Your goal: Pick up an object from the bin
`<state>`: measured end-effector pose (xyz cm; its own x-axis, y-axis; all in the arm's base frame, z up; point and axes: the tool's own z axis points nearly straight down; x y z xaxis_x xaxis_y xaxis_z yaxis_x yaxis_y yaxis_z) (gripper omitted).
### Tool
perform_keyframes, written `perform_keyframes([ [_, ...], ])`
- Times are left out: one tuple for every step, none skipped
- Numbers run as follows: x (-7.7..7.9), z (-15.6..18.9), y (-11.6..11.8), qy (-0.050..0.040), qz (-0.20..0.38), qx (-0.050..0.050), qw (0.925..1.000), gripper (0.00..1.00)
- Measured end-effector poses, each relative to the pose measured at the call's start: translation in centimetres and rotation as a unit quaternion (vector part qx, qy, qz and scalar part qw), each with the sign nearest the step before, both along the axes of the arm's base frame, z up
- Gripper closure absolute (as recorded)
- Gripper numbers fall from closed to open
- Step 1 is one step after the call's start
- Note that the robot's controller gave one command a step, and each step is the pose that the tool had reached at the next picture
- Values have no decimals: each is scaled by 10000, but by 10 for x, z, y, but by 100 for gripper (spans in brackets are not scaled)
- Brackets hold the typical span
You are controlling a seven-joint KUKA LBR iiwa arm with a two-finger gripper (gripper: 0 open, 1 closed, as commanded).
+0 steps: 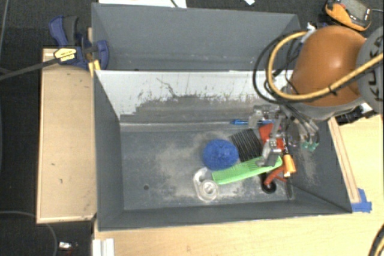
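My gripper [275, 144] hangs low at the bin's right side, just over the right end of a green-handled brush [240, 172]. The brush lies slanted on the floor, its black bristles [245, 142] to the left of the gripper. A red and orange tool [276, 175] lies directly below the gripper, partly hidden by it. Whether anything is between the gripper's tips cannot be made out.
A fuzzy blue ball [220, 154] rests left of the bristles. A small clear cup [207, 186] lies at the brush handle's left end. A thin blue pen [240, 122] lies by the back wall. The arm's orange cover and cables hang over the bin's right wall.
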<state>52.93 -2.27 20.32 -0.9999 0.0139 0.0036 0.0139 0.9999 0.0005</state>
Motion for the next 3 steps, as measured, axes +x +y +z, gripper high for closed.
perform_keyframes([
  [2,3,0,-35,5,-3,10000,0],
  [10,-44,9,-47,-749,-1,9972,0],
  [29,-56,40,-71,-58,-2,10000,0],
])
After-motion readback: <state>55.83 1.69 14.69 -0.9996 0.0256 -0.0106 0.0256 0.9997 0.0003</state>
